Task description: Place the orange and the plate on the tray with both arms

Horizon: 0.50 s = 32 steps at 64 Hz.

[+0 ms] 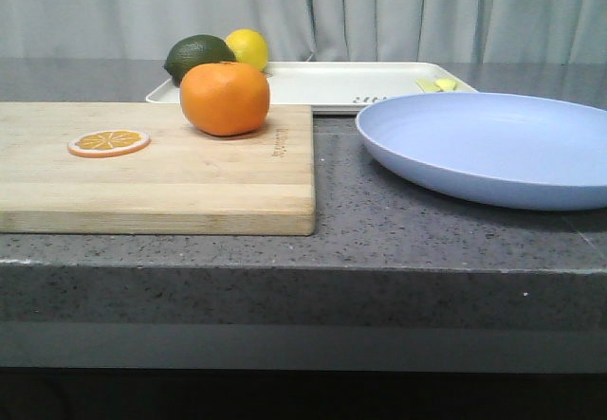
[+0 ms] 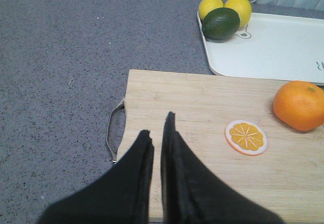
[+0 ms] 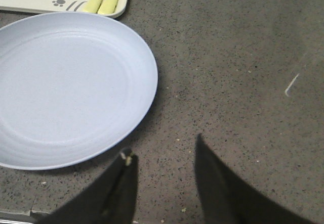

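The orange (image 1: 226, 98) sits on the far right part of a wooden cutting board; it also shows in the left wrist view (image 2: 299, 105). The lavender-blue plate (image 1: 493, 145) lies on the counter at the right, also in the right wrist view (image 3: 66, 87). The white tray (image 1: 332, 83) lies behind both, seen too in the left wrist view (image 2: 273, 47). My left gripper (image 2: 157, 125) is shut and empty over the board's handle end, well away from the orange. My right gripper (image 3: 163, 148) is open and empty over bare counter, beside the plate's rim. Neither gripper shows in the front view.
The wooden cutting board (image 1: 190, 169) carries a thin orange slice (image 1: 108, 142). A dark green lime (image 1: 197, 56) and yellow lemons (image 2: 225, 6) lie at the tray's left end, pale yellow cutlery (image 1: 438, 85) at its right. The counter's front edge (image 1: 303, 264) is near.
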{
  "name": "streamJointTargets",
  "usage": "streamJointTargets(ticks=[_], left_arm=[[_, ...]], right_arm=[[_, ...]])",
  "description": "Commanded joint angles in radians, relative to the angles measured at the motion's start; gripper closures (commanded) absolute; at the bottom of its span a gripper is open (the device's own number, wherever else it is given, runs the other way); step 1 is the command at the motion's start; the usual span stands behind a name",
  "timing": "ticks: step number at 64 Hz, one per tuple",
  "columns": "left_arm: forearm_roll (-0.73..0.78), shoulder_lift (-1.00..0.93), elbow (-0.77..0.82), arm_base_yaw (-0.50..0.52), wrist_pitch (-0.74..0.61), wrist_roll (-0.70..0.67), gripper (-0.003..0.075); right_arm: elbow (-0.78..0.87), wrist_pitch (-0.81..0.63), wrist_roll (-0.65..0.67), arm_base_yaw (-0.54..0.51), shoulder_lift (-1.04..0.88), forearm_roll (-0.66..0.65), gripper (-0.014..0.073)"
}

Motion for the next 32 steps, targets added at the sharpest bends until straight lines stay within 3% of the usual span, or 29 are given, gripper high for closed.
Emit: streamJointTargets(ticks=[1, 7, 14, 18, 32], left_arm=[[0.002, 0.014, -0.033, 0.0, -0.063, -0.008, 0.0492], [0.002, 0.019, -0.033, 0.0, -0.063, -0.004, 0.0302], [0.002, 0.033, -0.033, 0.0, -0.059, 0.038, 0.0125], [-0.01, 0.043, -0.033, -0.008, -0.059, 0.045, 0.009], [-0.017, 0.161, -0.077, -0.154, -0.086, 0.074, 0.0089]], right_arm=[[-0.025, -0.045, -0.013, 0.006, 0.008, -0.018, 0.0067], [-0.025, -0.025, -0.013, 0.006, 0.008, -0.017, -0.0023], [-0.025, -0.018, -0.013, 0.006, 0.008, 0.007, -0.0024], [-0.025, -0.011, -0.013, 0.006, 0.008, 0.021, -0.0024], [-0.025, 0.002, -0.021, 0.006, 0.008, 0.021, -0.0024]])
